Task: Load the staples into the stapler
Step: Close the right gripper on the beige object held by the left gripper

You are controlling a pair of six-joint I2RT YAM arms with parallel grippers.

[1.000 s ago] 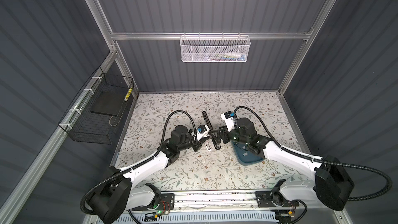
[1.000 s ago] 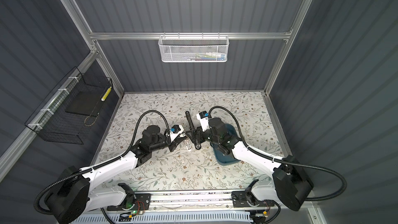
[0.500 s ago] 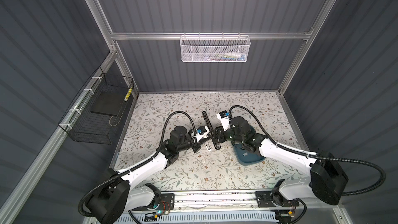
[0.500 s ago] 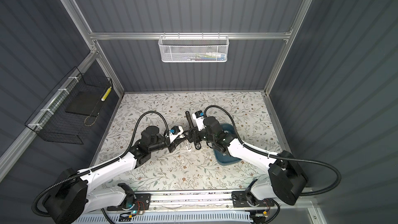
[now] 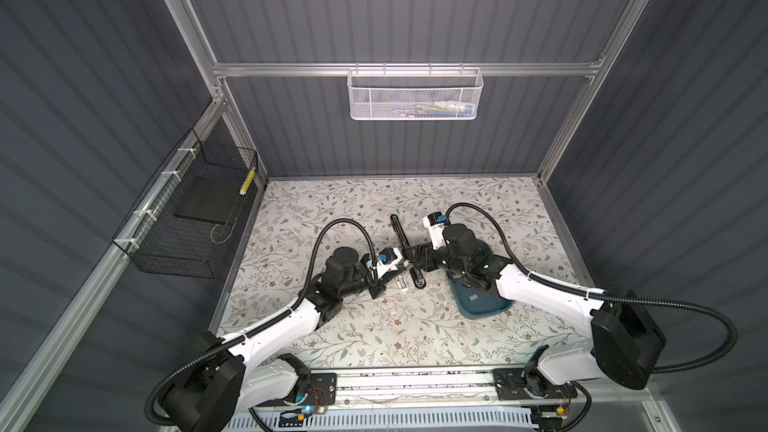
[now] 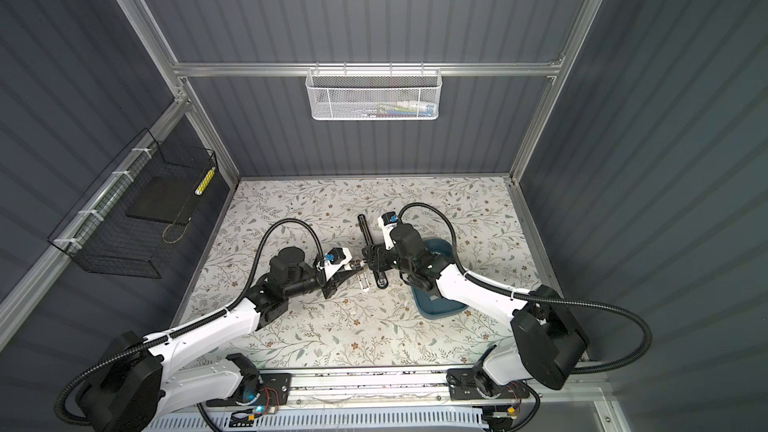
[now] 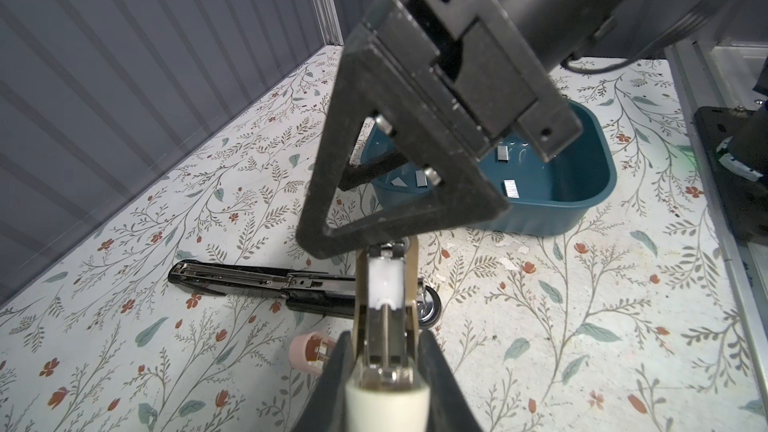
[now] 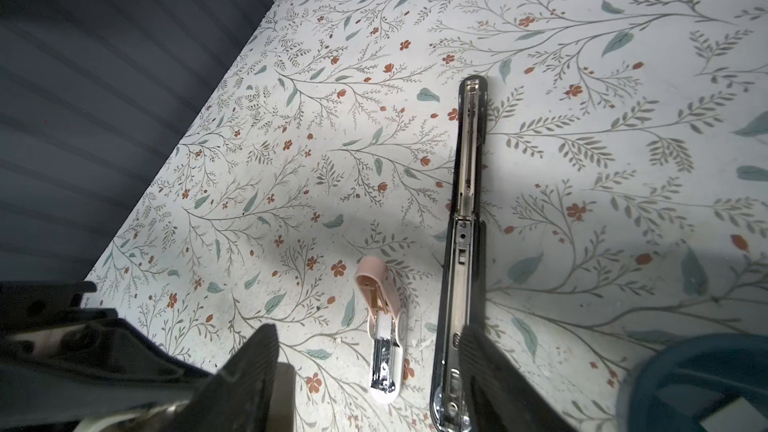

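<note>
At mid-table, in both top views, we see the L gripper (image 5: 398, 271) and R gripper (image 5: 417, 258) meeting nose to nose well above the floral tabletop (image 5: 332, 209).

The L gripper is clamped tight on a cream mini stapler (image 7: 386, 284). It grips the stapler by its sides, w/ the open magazine channel facing the wrist cam. A spring rod and a white pusher show inside the channel.

The R gripper's jaws stand apart. In the R wrist view we see two staplers lying on the table between its fingers (image 8: 257, 363) and nothing pinched. In the L wrist view its triangular finger (image 7: 395, 224) sits over the far tip of the cream mini stapler. Whether it's touching, we can't tell.

The staples (image 7: 511, 189) are short grey strips lying loose on the floor of a teal tray (image 7: 582, 205). Approx. four show in the L wrist view, each apart from the others. The tray sits on the table on the R arm's side and is partly covered by that arm in both top views.

Two more staplers lie on the table near the grippers. One is a black full-size stapler (image 8: 463, 201), hinged open and laid out flat. The other is a pink mini stapler (image 8: 384, 313), also open. It lies just beside the black one, approx. parallel to it and not touching it.
</note>
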